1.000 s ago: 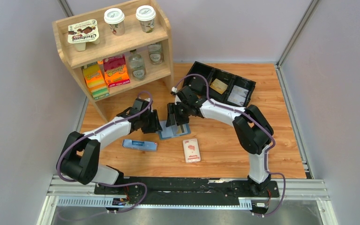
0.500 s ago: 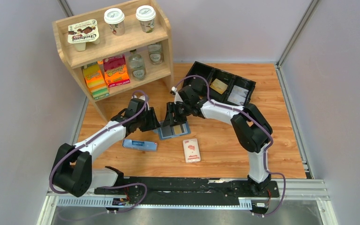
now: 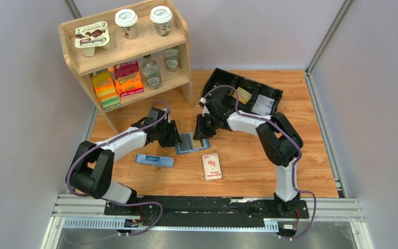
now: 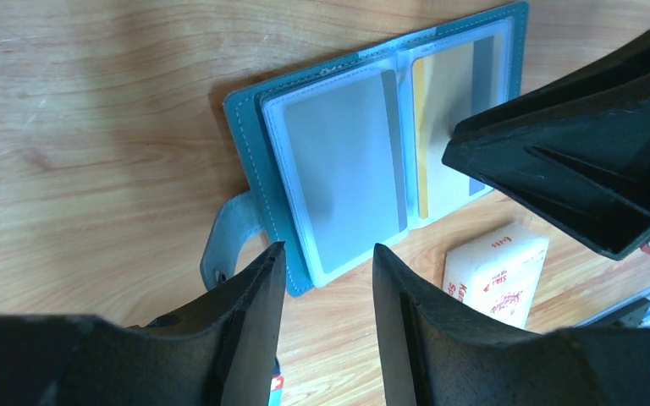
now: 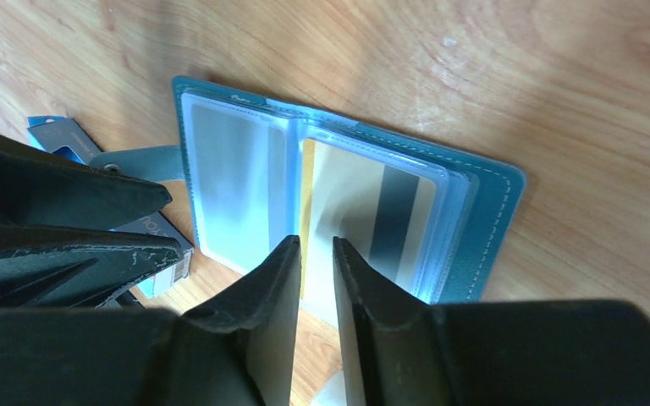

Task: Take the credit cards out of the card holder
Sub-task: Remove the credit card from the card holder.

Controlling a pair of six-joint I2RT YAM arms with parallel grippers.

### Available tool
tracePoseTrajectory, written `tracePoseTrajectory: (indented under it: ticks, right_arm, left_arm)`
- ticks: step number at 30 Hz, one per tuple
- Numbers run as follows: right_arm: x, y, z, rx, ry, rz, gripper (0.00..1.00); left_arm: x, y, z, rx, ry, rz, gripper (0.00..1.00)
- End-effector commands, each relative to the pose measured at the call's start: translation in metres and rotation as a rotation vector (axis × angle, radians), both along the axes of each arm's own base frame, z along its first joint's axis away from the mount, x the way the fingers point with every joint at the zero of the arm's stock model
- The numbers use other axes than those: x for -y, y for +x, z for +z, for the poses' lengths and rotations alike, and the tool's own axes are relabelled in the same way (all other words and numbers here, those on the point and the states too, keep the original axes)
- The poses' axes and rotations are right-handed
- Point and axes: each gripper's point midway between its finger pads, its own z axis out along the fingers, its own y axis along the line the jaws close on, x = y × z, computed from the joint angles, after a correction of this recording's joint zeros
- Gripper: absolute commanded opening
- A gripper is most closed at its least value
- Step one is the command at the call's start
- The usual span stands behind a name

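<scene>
— While the card holder [image 3: 185, 144] lies open on the table [image 3: 249, 161], what cards sit in it?
— Two: the grey card [image 4: 338, 169] in one clear sleeve, the tan-gold card [image 5: 343, 199] in the other. The black tray [image 3: 222, 77] at the far side holds a tan flat piece [image 3: 242, 95] and a pale piece [image 3: 263, 105] in neighbouring compartments.
— And the grippers?
— The left gripper [image 4: 326, 258] hangs over the edge of the grey card's panel, fingers apart, nothing between them. The right gripper [image 5: 315, 247] is over the tan-gold card, fingers nearly together; whether they pinch anything, I cannot tell.
— What else?
— One pale blue box [image 3: 154, 160] and one white pack [image 3: 212, 166], both near the holder. A wooden shelf [image 3: 186, 67] carries two lidded cups [image 3: 126, 23], one yoghurt pack [image 3: 91, 36] and two glass jars [image 3: 151, 72]. Wood-grain tabletop, pale grey walls [image 3: 26, 104], a metal rail [image 3: 212, 207] along the near edge.
</scene>
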Motion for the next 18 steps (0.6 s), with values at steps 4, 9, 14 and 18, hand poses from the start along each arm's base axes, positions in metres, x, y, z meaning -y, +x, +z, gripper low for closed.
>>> tracePoseTrajectory:
  ticks: [4, 9, 14, 18]
  right_arm:
    - [0.031, -0.001, -0.045, -0.02, -0.151, -0.042, 0.22]
    - [0.03, -0.006, -0.05, -0.04, -0.144, -0.03, 0.22]
    - [0.028, -0.006, -0.05, -0.041, -0.134, -0.026, 0.22]
    - [0.028, -0.006, -0.051, -0.044, -0.128, -0.025, 0.22]
  left_arm:
    - [0.019, 0.019, 0.007, -0.016, -0.08, -0.004, 0.56]
    - [0.019, 0.021, 0.001, -0.045, -0.071, 0.005, 0.6]
    - [0.024, 0.024, 0.002, -0.047, -0.095, 0.002, 0.61]
    - [0.027, 0.027, 0.004, -0.045, -0.107, -0.002, 0.61]
